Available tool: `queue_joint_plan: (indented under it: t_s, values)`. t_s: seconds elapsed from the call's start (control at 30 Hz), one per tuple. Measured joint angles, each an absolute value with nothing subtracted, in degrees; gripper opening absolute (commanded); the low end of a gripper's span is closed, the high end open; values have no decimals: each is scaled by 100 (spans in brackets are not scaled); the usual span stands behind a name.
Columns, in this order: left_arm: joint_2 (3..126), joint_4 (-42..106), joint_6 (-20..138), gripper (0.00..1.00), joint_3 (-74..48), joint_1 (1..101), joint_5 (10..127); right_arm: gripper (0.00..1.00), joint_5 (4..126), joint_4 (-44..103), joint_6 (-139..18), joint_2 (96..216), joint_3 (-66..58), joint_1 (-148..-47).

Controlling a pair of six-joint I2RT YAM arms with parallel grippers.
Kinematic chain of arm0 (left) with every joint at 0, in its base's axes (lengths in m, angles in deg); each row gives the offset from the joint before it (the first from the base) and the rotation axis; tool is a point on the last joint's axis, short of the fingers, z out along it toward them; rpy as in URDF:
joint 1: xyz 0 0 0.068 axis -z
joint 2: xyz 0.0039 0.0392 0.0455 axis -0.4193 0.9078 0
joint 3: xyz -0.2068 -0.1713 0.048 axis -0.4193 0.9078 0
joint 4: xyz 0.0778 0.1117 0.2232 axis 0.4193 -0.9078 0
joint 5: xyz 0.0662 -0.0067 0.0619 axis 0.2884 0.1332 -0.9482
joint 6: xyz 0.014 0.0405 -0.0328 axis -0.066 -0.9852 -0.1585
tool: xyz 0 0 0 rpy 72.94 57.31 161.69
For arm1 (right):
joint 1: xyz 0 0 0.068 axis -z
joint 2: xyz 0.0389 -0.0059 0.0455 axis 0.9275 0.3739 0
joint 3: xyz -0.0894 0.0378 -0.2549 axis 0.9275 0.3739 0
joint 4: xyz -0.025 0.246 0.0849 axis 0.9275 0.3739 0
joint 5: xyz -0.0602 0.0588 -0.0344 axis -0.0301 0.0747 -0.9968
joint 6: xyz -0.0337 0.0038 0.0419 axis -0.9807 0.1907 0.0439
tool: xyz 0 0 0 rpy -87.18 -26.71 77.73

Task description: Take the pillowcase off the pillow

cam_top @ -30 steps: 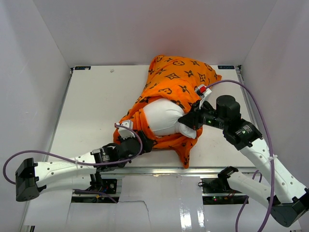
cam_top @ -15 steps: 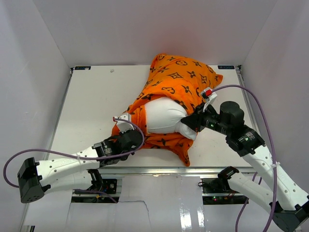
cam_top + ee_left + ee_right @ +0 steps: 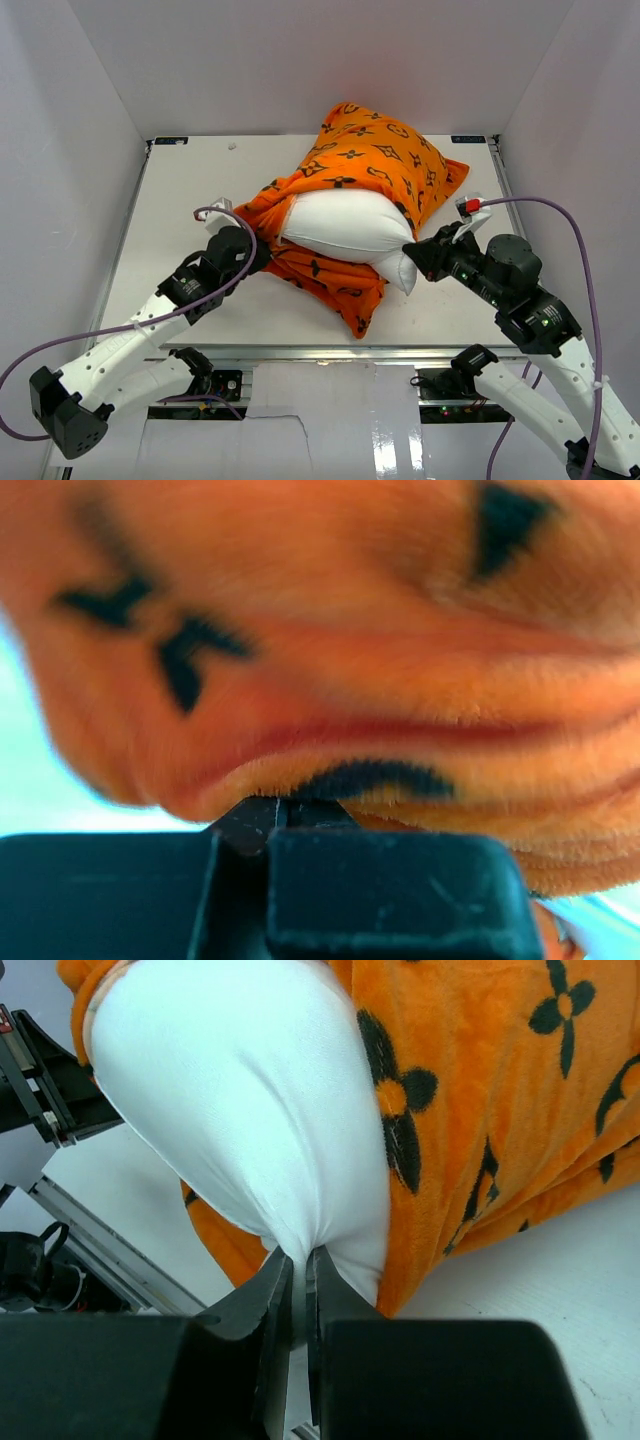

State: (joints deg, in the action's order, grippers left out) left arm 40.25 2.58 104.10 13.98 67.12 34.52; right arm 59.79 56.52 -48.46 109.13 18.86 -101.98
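Orange pillowcase (image 3: 375, 165) lies mid-bench (image 3: 180, 200), bunched over the far right end of the white pillow (image 3: 335, 225), whose long axis runs from the near side to the back right, under the case. Left pincer (image 3: 258, 256) is clenched on the case's hem at the left. The right pincer (image 3: 300, 1265) grips the pillow's bare near-right corner. Blur hides how much hem the left one holds.

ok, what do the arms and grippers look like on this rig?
The left arm and right arm are white links with black joint housings; a purple cable loops along each. The left gripper and right gripper are black, blocky, two-fingered. A red-and-white connector sits by the right wrist.
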Motion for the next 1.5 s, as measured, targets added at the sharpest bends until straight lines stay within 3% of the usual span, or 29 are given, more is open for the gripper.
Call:
queue_joint_plan:
  t_s: [0.27, 0.5, 0.57, 0.6, 0.7, 0.83, 0.87, 1.03, 1.2, 1.5]
  values:
    - [4460, -28, 9785, 0, 712, 5486, 4505, 8, 5439, 5943, -4841, 10650, 1770, -10200]
    - [4812, 169, 9321, 0, 456, 4224, 6302, 8, 5461, 5986, -4809, 10504, 1687, -10228]
    - [4916, 400, 9214, 12, 535, 4146, 6695, 8, 5607, 5866, -4802, 10449, 1746, -10224]
    - [4973, 555, 9164, 30, 618, 4111, 6864, 8, 5723, 5724, -4789, 10401, 1831, -10215]
    - [5076, 877, 9030, 43, 878, 4004, 7128, 8, 6182, 5195, -4625, 10362, 2194, -10176]
    - [5045, 1017, 8904, 77, 1040, 3818, 7117, 8, 6643, 4376, -4310, 10817, 2566, -10143]
    - [4991, 1023, 8893, 80, 1044, 3800, 7087, 8, 6759, 4231, -4240, 11031, 2609, -10145]
    - [4311, 936, 8976, 87, 1129, 3803, 7017, 8, 7043, 3580, -4028, 11929, 2734, -10174]
    - [3172, 1524, 9435, 90, 2017, 3798, 7893, 8, 6842, 2835, -3897, 12268, 3005, -10333]
    - [3745, 1845, 9800, 92, 1955, 3811, 8623, 8, 6261, 2384, -3792, 14534, 1348, -10908]
